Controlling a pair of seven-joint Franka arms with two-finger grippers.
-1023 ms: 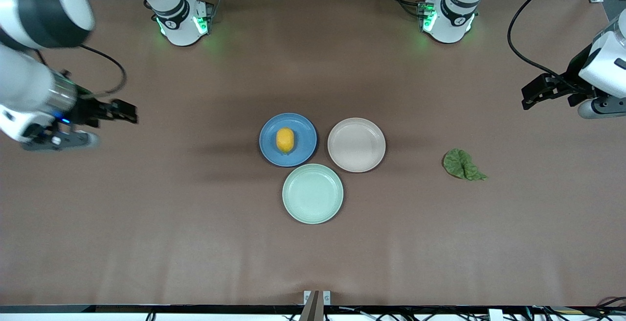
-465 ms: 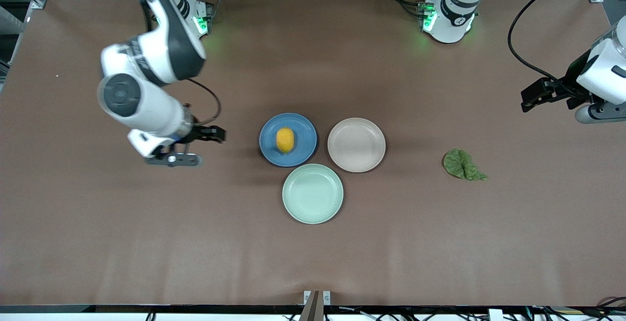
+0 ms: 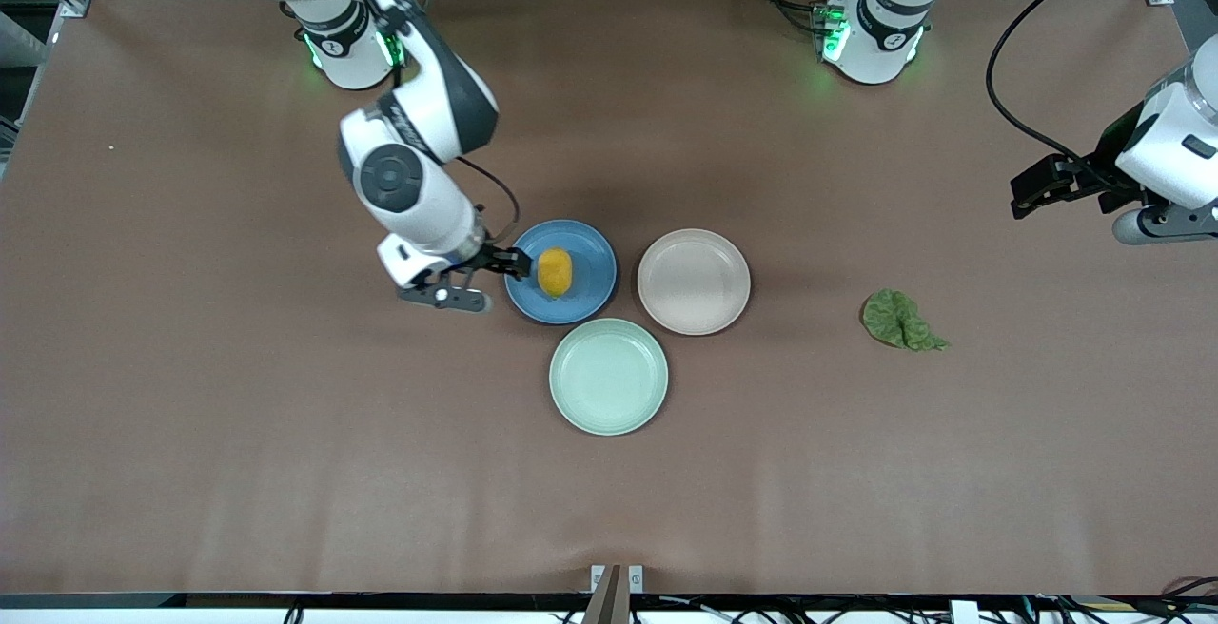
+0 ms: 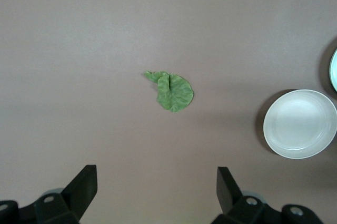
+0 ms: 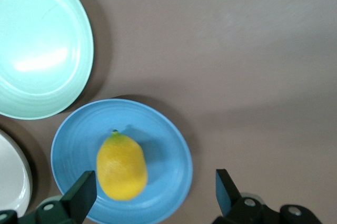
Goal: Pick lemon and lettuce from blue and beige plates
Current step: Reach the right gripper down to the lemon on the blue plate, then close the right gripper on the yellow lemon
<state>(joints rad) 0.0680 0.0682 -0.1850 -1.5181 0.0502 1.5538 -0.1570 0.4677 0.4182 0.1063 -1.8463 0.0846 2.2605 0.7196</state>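
The right hand (image 3: pixel 519 265) hangs over the edge of the blue plate (image 3: pixel 590 253) that faces the right arm's end of the bench (image 3: pixel 285 434). Its fingers are spread wide and hold nothing. The lemon (image 3: pixel 555 273) lies at the middle of the blue plate, just beside the hand and not touching it. In the right wrist view the lemon (image 5: pixel 121 167) sits between the two fingertips' lines but ahead of them, on the plate (image 5: pixel 163 145).

The left hand (image 3: pixel 1032 188) waits in the air at the left arm's end of the bench, fingers released and empty. The lettuce (image 3: pixel 900 321) lies flat on the bare bench, on no plate, well apart from that hand. The left wrist view shows the leaf (image 4: pixel 172 90) ahead of the spread fingers (image 4: pixel 84 187).

The beige plate (image 3: pixel 694 282) stands beside the blue one, toward the left arm's end, and carries nothing. A green plate (image 3: pixel 608 377) stands nearer the front camera, close to both.
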